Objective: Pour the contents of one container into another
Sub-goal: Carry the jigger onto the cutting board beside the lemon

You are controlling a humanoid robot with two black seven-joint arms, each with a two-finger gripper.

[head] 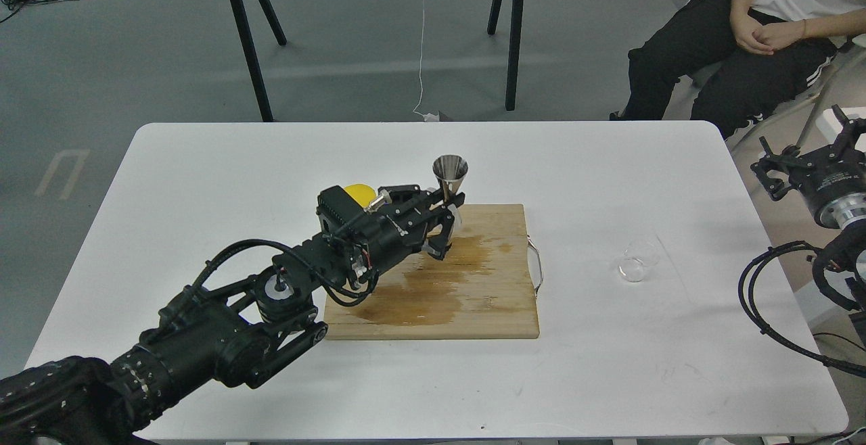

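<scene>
Head view of a white table (203, 161) bearing a wooden cutting board (473, 303), taken here as the landmark. Nearest the viewer, the left arm enters from the lower left and reaches diagonally across the board's left half. A darker wet stain (419, 296) spreads over the board's near and central surface. The left gripper (443, 218) sits above the middle of the board's far edge, its fingers set on either side of the waist of the steel jigger (450, 173), apparently clamped on it, though the contact itself is partly hidden. The jigger stands with its long axis upright, the open upper cone pointing upward, just past the board's far edge. To the right of the board and well apart from it, the clear glass cup (637, 262) stands upright on the bare table. A yellow lemon (358, 195) shows behind the left wrist, beyond the board's far left corner. The right gripper (805, 154) hovers off the table's right edge, its fingers spread apart. Farthest back, right of the board, a seated person (744, 39) rests clasped hands on the lap.
</scene>
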